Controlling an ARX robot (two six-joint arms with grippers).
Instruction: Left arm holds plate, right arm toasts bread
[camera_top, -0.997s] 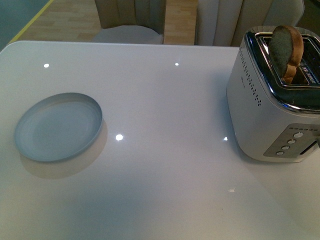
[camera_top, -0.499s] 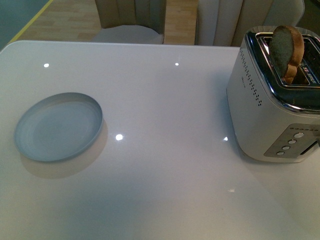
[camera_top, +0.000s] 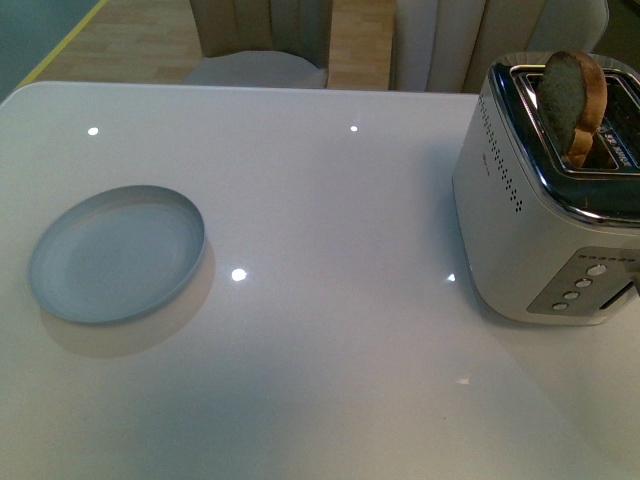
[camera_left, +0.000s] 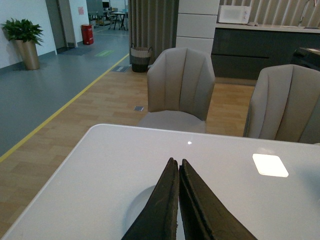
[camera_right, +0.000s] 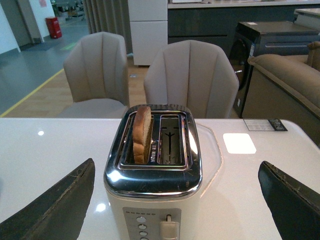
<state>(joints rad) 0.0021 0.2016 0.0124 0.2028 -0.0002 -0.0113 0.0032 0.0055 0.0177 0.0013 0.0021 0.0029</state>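
So from my seat at the controls, the front view has neither arm in it, just the white table (camera_top: 330, 300) with the plate (camera_top: 117, 253) sitting flat on the left side, nothing on it. Way over on the right is the toaster (camera_top: 530, 220), well apart from the plate, and the bread (camera_top: 573, 100) is standing upright in one of its slots with the rounded top poking out above the chrome.

Left wrist view: the left gripper (camera_left: 178, 200) has its two dark fingers (camera_left: 162, 205) pressed together, tips touching, holding nothing. It's above the table, and I can see a pale curve of the plate's rim just under the fingers, not touching as far as I can tell.

Right wrist view: the right gripper (camera_right: 175, 200) is spread wide, one finger (camera_right: 55, 205) at each edge of the frame, nothing between them, with the toaster (camera_right: 152, 185) centred in the gap. The bread (camera_right: 142, 134) is in one slot; the slot next to it is bare. Two beige chairs (camera_right: 192, 80) stand behind the table.
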